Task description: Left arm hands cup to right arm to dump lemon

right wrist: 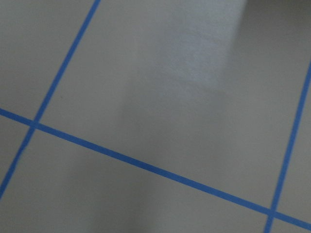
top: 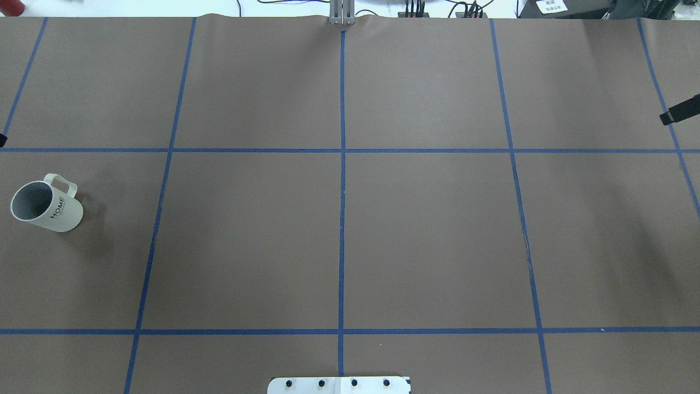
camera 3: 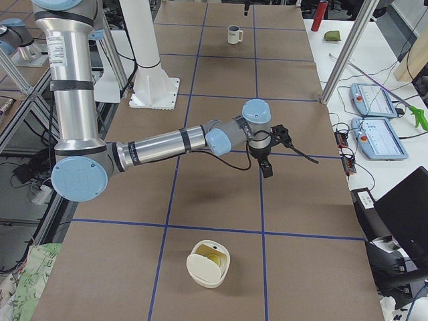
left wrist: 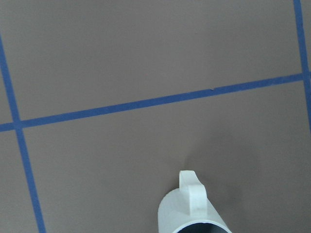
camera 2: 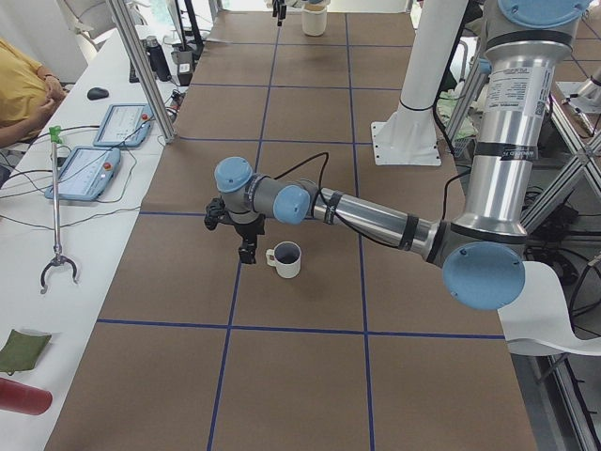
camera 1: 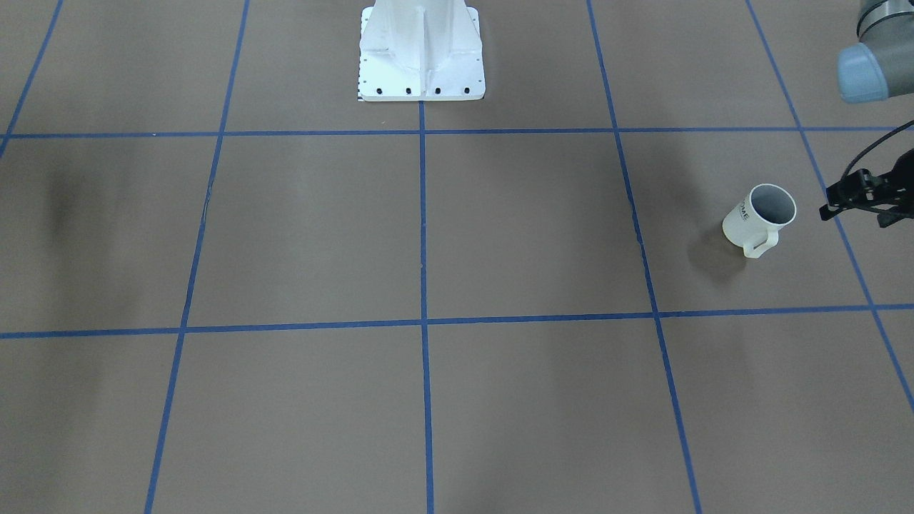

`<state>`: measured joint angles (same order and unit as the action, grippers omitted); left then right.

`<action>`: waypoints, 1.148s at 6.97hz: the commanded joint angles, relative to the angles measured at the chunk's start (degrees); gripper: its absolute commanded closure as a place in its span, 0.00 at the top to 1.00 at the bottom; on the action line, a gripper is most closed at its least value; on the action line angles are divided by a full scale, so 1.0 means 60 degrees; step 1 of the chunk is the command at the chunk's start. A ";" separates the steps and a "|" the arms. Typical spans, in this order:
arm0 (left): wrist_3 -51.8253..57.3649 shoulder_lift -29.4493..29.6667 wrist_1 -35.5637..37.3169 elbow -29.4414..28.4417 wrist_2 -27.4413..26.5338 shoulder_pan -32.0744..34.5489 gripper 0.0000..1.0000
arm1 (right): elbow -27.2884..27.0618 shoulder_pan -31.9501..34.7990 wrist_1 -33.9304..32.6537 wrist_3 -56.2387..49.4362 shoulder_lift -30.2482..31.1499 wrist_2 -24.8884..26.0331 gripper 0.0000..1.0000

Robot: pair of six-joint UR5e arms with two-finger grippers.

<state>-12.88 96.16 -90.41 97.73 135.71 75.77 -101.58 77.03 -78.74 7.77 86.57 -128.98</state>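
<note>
The cup [camera 1: 758, 218] is an off-white mug with "HOME" on its side. It stands on the brown table at the robot's far left, and also shows in the overhead view [top: 46, 206] and the left wrist view [left wrist: 193, 208]. Its inside looks grey; the lemon does not show. My left gripper [camera 1: 832, 205] hovers just beside the cup, apart from it; its jaws are half cut off by the frame edge. My right gripper [top: 678, 111] shows only as a black tip at the table's right edge, far from the cup [camera 3: 233, 33]. Both grippers are open.
The white robot base [camera 1: 421, 53] stands at the table's middle rear. A cream container [camera 3: 208, 264] with something yellowish inside sits at the table's right end. Side benches hold teach pendants [camera 3: 372, 100] and a red bottle [camera 3: 319, 13].
</note>
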 commanded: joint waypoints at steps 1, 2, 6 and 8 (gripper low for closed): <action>0.1214 0.0057 -0.0019 -0.0946 0.0013 0.0932 0.99 | -0.0019 0.1277 -0.1768 -0.1641 0.0248 -0.0546 1.00; 0.1948 0.0072 -0.0034 -0.1518 0.0014 0.1357 0.99 | -0.0062 0.1630 -0.1846 -0.1777 0.0641 -0.0694 1.00; 0.1271 0.0871 0.1464 -0.1305 0.0175 0.1874 0.99 | -0.0020 0.1619 -0.1745 -0.1573 0.0923 -0.0665 1.00; 0.1384 0.0616 0.1230 -0.1304 0.0204 0.1874 1.00 | 0.0083 0.1605 -0.1759 -0.0483 0.0735 -0.0826 1.00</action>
<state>-4.50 100.30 -82.35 89.85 136.82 86.97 -101.46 86.73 -89.30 0.57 91.79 -133.14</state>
